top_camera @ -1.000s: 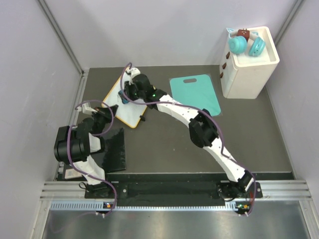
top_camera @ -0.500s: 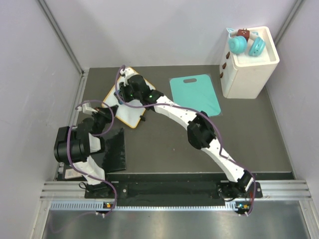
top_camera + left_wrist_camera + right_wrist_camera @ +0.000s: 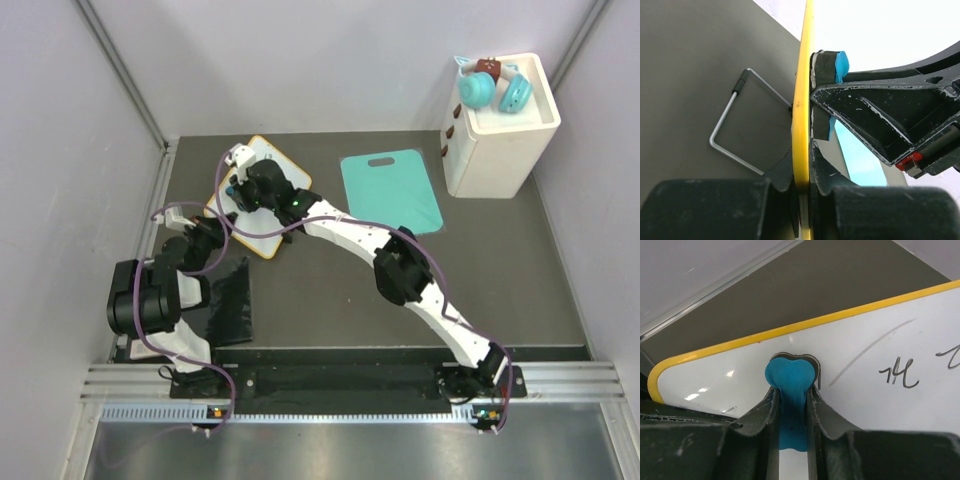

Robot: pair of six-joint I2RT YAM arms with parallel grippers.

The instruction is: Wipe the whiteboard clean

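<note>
Far-left part of the dark table, top view: the whiteboard lies at an angle, one rounded corner toward the back wall, its yellow-orange frame showing on the edges clear of the arms; both arms meet over it.

Left gripper at the board's near-left edge; in its wrist view the left gripper has its fingers pinched together on the frame, the yellow rim running straight up between them; firm hold on the whiteboard; a bent wire loop lies on the grey surface just beside that rim.

Right gripper reaches across from the right and sits over the board's left portion; wrist view shows the right gripper closed tight on a blue eraser pad, the pad's rounded end pressed to the white face of the whiteboard near a rounded corner; black handwriting plus a long faint stroke on the surface to the pad's right; same blue eraser pad visible from the left wrist, touching the board face.

Elsewhere: teal cutting board right of the whiteboard, apart from it; white bin at far right, teal objects on top; black mat near the left arm's base.
</note>
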